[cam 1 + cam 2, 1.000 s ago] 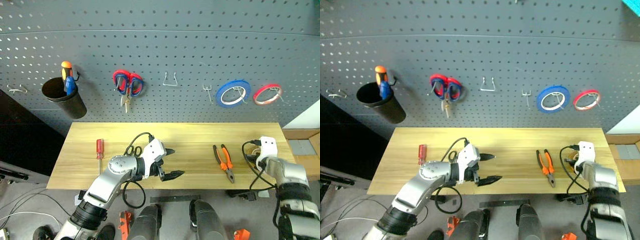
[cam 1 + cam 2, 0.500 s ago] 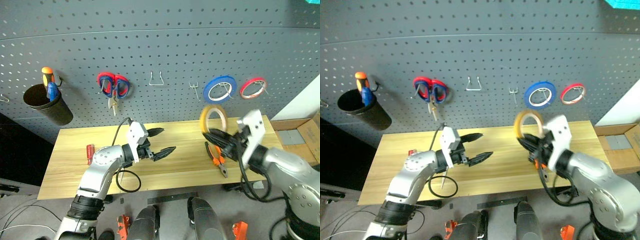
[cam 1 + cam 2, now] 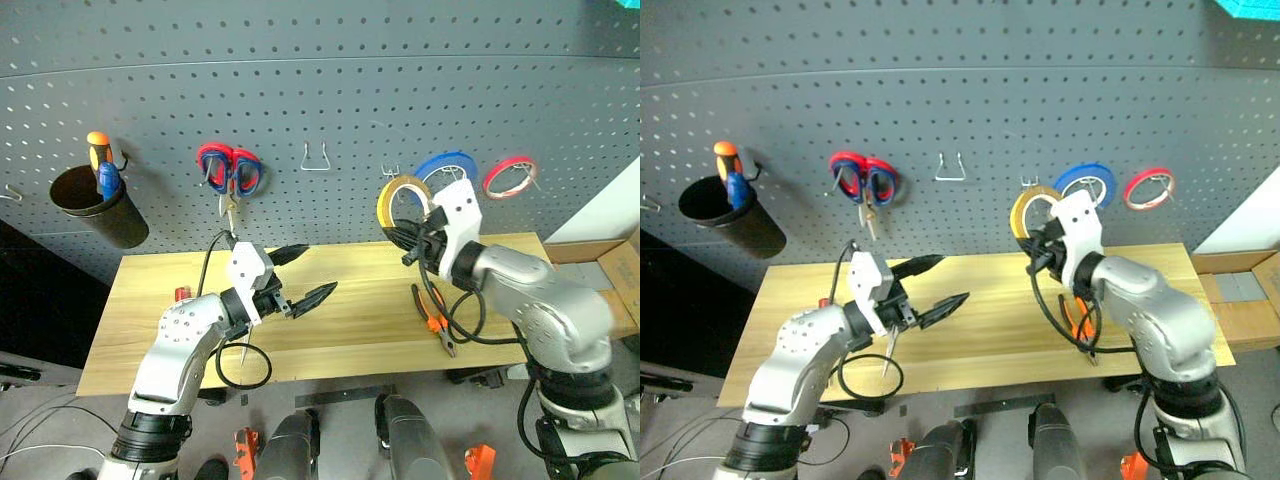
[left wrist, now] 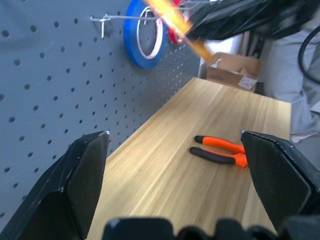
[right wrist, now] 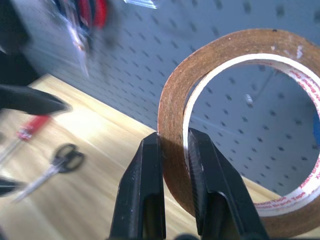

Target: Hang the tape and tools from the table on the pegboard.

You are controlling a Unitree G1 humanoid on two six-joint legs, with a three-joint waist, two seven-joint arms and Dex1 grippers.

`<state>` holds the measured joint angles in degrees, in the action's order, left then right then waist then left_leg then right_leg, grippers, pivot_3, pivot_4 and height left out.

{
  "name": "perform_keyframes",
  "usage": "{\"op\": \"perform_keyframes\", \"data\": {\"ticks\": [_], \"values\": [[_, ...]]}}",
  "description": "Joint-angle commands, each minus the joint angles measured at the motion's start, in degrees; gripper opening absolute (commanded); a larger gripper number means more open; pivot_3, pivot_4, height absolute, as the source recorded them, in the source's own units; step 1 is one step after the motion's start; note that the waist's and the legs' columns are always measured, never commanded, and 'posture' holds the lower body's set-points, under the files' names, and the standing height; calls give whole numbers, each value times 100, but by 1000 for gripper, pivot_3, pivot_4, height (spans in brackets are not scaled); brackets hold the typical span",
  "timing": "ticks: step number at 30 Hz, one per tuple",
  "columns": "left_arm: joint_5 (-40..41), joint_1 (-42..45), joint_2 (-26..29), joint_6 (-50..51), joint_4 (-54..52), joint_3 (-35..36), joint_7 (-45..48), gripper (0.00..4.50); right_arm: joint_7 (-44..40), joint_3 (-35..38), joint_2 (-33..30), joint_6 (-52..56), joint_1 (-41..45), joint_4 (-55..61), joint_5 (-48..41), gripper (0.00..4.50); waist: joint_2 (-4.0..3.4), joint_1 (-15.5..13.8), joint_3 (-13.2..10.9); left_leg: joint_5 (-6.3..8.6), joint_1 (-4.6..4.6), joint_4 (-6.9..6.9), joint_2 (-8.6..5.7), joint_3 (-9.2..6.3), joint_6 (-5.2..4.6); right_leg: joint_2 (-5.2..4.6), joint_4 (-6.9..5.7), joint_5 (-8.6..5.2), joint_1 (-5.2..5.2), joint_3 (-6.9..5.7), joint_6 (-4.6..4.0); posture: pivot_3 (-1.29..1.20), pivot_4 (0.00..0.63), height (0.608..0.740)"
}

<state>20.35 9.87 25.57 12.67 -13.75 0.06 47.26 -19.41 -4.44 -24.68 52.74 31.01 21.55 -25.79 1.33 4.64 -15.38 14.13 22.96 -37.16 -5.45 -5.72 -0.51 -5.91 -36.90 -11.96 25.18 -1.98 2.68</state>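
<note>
Left eye view: tape (image 3: 401,202) is held up at the pegboard (image 3: 320,90).
Right gripper (image 5: 175,150) jaws are clamped on its rim, an empty hook (image 3: 388,178) just beside; left gripper (image 3: 305,275) jaws are spread, empty.

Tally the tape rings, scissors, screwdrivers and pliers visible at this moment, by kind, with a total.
Tape rings: 3 (yellow tape, blue ring, red ring)
Scissors: 2 (red-and-blue scissors, black-handled scissors)
Screwdrivers: 2 (orange-and-blue screwdriver, red-handled screwdriver)
Pliers: 1 (pliers)
Total: 8
</note>
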Motion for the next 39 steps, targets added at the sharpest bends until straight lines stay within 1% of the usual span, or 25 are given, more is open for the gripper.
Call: {"op": "perform_keyframes", "data": {"ticks": [1, 3, 5, 6, 7, 9, 13, 15, 16, 18, 20, 22, 24, 25, 28, 29, 31, 34, 37, 39], "values": [[16, -95, 63, -22, -292, 78, -129, 4500, -250, -303, 68, -837, 309, -617, 475, 89, 1, -1, 1, 0, 0, -1, 0, 1, 0, 1, 0, 0, 0, 1, 0, -122, 200, 740], [23, -133, 83, -34, -312, 77, -130, 4500, -326, -404, 195, -1193, 434, -1121, 690, 89, 5, -4, 6, -2, 0, -3, 1, 4, 4, 8, 0, 3, 0, 4, -2, -120, 200, 740], [37, -136, 94, -13, -335, 73, -144, 4500, -242, -380, 354, -1322, 565, -1622, 847, 832, 6, -11, 13, -5, -2, -3, 2, 3, 9, 9, -1, 6, -1, 4, -6, -111, 197, 740], [45, -135, 102, -1, -347, 70, -152, 4500, -275, -364, 398, -1372, 592, -1720, 877, 1096, 6, -19, 14, -6, -2, -3, 2, 4, 10, 9, -1, 10, -1, 4, -11, -110, 198, 740], [52, -132, 109, 8, -354, 65, -160, 4500, -299, -372, 408, -1396, 600, -1759, 935, 1381, 6, -33, 13, -7, -2, -3, 2, 3, 12, 10, 0, 16, -1, 5, -13, -110, 198, 740], [56, -128, 122, 16, -355, 51, -163, 4500, -367, -346, 414, -1357, 558, -1704, 970, 2091, 6, -54, 13, -8, 0, -3, 1, 4, 14, 16, 0, 19, 2, 6, -14, -110, 202, 740], [8, -191, 207, -9, -293, 3, -63, 4500, -460, -132, 167, -996, 205, -1041, 852, 3427, 6, -92, 13, -12, 1, 1, 3, 2, 22, 17, 0, 20, 6, 7, -15, -117, 210, 740], [-112, -281, 324, -54, -231, -82, 23, 4500, -602, 104, -156, -429, -140, -455, 574, 4112, 5, -135, 14, -11, 2, 1, 4, 2, 22, 17, 1, 20, 7, 8, -15, -117, 216, 740], [-237, -336, 401, -162, -158, -167, 97, 4500, -778, 201, -413, -93, -373, -138, 385, 4466, 5, -146, 14, -10, 2, 1, 4, 2, 21, 16, 1, 20, 7, 9, -14, -117, 216, 740], [-480, -473, 512, -335, 27, -349, 179, 4500, -1102, 307, -882, 413, -961, 296, 84, 4466, 6, -180, 14, -4, 4, 1, 2, 2, 12, 15, 6, 20, 6, 9, -14, -127, 230, 740], [-649, -619, 562, -494, 239, -504, 248, 4500, -1054, 204, -1149, 806, -1388, 272, 135, 4466, 6, -207, 14, -3, 3, 0, 3, 0, 10, 8, 9, 19, 1, 7, -14, -133, 243, 740], [-739, -750, 602, -547, 387, -635, 333, 4500, -475, 213, -930, 1048, -1420, -165, 454, 4466, 6, -173, 12, -3, 2, -1, 9, 1, 9, 7, 10, 17, -3, 4, -14, -135, 257, 740], [-678, -854, 611, -400, 356, -712, 394, 4500, 82, 379, -613, 1202, -1292, -702, 740, 4466, 6, -127, 12, -4, 0, -5, 12, 19, 9, 5, 5, 13, 3, 20, -13, -135, 264, 740], [-675, -901, 632, -371, 312, -751, 423, 4500, 375, 477, -493, 1244, -1214, -1008, 919, 4466, 6, -115, 12, -5, -5, -7, 15, 21, 10, 6, 4, 2, 0, 21, 7, -136, 266, 740], [-670, -983, 653, -297, 215, -798, 445, 4500, 752, 581, -306, 1237, -1031, -1675, 1220, 4466, 2, -133, 10, -5, -8, -12, 14, 26, 9, 6, 2, 0, -3, 27, 12, -129, 277, 740], [-667, -1002, 657, -297, 191, -790, 440, 4500, 785, 570, -273, 1170, -1006, -1787, 1268, 4466, 3, -135, 9, -5, -6, -12, 13, 26, 9, 7, 3, 0, 0, 27, 11, -125, 278, 740], [-636, -1039, 645, -242, 105, -766, 392, 4500, 668, 411, -242, 1046, -982, -1960, 1301, 4466, 3, -137, 9, -4, -1, -11, 12, 26, 8, 7, 4, 18, 4, 25, -18, -120, 278, 740], [-645, -1151, 674, -212, -43, -759, 351, 4500, 534, 203, -182, 963, -1001, -2178, 1379, 4466, 2, -137, 9, -3, -2, -3, 13, 23, 7, 7, 4, 19, 4, 23, -20, -108, 277, 740], [-637, -1259, 718, -172, -175, -718, 320, 4500, 433, 231, -43, 902, -1038, -2297, 1328, 4466, 2, -137, 9, -3, -3, -1, 14, 24, 7, 7, 4, 19, 4, 23, -20, -100, 273, 740], [-597, -1312, 746, -126, -245, -671, 301, 4500, 405, 254, 11, 889, -1031, -2340, 1335, 4466, 1, -140, 8, -4, -3, -2, 14, 24, 7, 7, 5, 17, 4, 24, -17, -87, 283, 740]]}}
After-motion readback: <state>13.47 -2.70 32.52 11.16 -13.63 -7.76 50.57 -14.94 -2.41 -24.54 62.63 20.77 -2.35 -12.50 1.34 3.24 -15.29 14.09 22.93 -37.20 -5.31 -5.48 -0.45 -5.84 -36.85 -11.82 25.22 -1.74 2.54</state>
